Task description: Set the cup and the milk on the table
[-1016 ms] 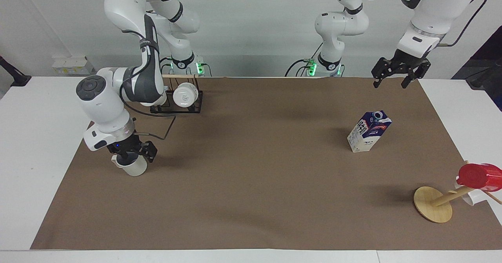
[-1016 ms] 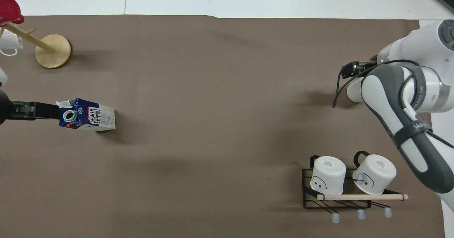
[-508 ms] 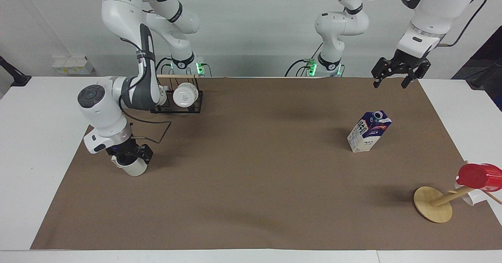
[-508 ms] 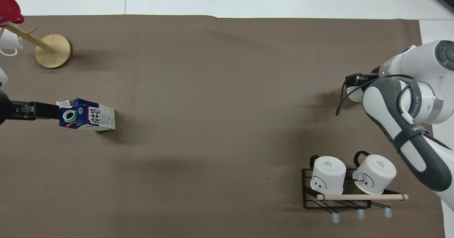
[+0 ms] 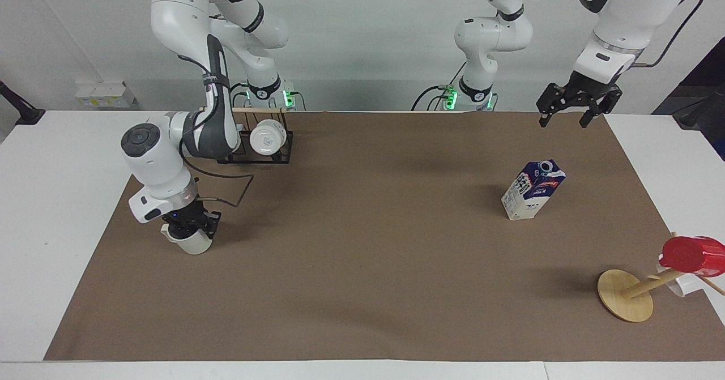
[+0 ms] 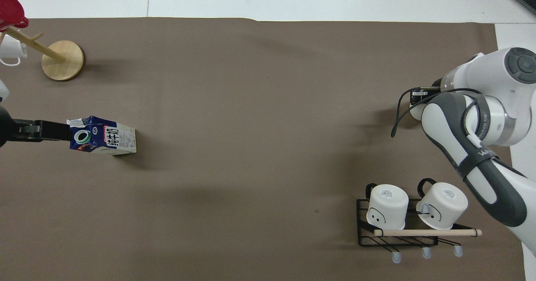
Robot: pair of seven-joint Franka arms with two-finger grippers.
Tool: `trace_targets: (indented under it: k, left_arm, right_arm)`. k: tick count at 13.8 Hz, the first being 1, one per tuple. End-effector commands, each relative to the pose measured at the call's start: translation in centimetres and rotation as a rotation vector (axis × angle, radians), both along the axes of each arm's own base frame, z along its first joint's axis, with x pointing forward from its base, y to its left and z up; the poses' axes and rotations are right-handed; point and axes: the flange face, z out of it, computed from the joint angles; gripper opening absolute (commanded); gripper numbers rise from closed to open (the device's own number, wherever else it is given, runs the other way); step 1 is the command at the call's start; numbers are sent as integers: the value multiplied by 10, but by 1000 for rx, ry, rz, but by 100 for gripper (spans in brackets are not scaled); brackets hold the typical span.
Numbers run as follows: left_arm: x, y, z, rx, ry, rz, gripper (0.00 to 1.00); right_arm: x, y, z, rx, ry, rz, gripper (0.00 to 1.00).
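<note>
The off-white cup (image 5: 193, 245) stands upright on the brown paper sheet (image 5: 362, 267) of the white table (image 5: 51, 210), toward the right arm's end. My right gripper (image 5: 190, 227) is down on the cup's rim and closing on it. In the overhead view the arm hides most of the cup (image 6: 415, 112) and of the right gripper (image 6: 419, 94). The milk carton (image 5: 532, 191) stands alone on the paper toward the left arm's end, spout up; it also shows in the overhead view (image 6: 104, 135). My left gripper (image 5: 563, 120) hangs open and empty high over the paper; it also shows in the overhead view (image 6: 63, 131).
A black wire rack (image 5: 257, 154) with two glossy white mugs (image 6: 387, 207) stands near the right arm's base. A tilted wooden mug tree (image 5: 626, 296) with a shiny red cup (image 5: 692, 254) and a white mug (image 6: 10, 51) stands at a corner of the paper on the left arm's side.
The right arm's wrist and elbow have swung a little and its hand has turned over the cup. The cup has stayed in place. The left arm and the milk have not moved.
</note>
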Motion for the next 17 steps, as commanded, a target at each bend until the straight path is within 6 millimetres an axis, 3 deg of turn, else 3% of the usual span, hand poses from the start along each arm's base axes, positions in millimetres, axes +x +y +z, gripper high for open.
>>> trace_targets:
  k: [1, 5, 10, 13, 16, 17]
  left_arm:
    - [-2, 3, 3, 17, 7, 10, 100]
    - [-2, 3, 3, 16, 7, 12, 100]
    - [-3, 3, 4, 15, 5, 10, 100]
    - [-2, 3, 3, 16, 7, 10, 100]
    - [-3, 3, 4, 17, 5, 10, 100]
    - [-2, 4, 3, 17, 7, 12, 100]
  right_arm:
    - [-2, 0, 2, 15, -10, -2, 0]
    - [0, 5, 18, 19, -29, -25, 0]
    - [-1, 44, 67, 23, -68, -18, 0]
    - [-1, 90, 110, 31, -55, -24, 0]
    - [3, 149, 156, 34, -83, -40, 0]
    - [1, 171, 161, 33, -70, -48, 0]
